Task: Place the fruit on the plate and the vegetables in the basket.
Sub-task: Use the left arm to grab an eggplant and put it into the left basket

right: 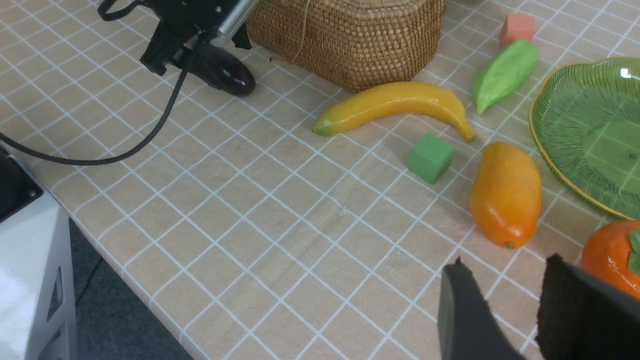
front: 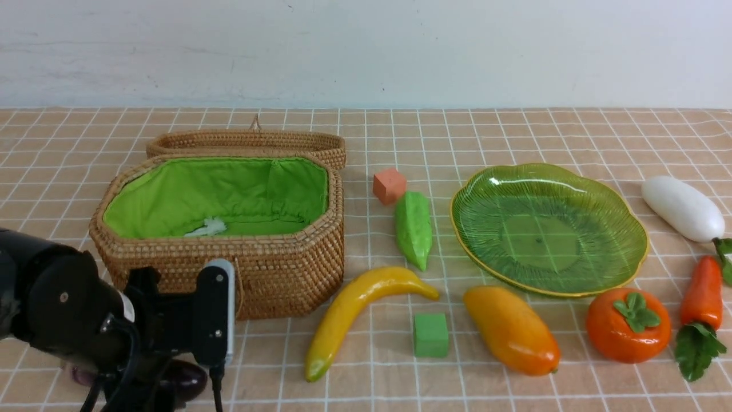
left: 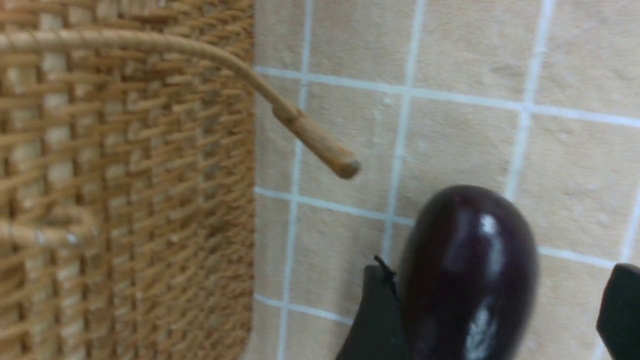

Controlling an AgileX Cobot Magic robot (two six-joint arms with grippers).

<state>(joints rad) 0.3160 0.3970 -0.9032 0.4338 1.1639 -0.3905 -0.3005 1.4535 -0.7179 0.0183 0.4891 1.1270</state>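
Left fingers (left: 371, 327) spread astride the eggplant (left: 467, 270), toward the front-left corner of the worktop (front: 400, 389); off-centre closure may squirt its glossy skin free.

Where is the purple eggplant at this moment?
In the front view the eggplant lies at the near left, on the table just before the basket, partly hidden by the left gripper, whose jaws stand around it.

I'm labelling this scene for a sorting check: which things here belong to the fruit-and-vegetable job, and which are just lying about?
Belongs to the job:
Fruit: banana, mango, persimmon, all bound for the plate.
Vegetables: eggplant, bitter gourd, carrot, radish, all bound for the basket.

Just lying about:
green cube, orange-pink cube.
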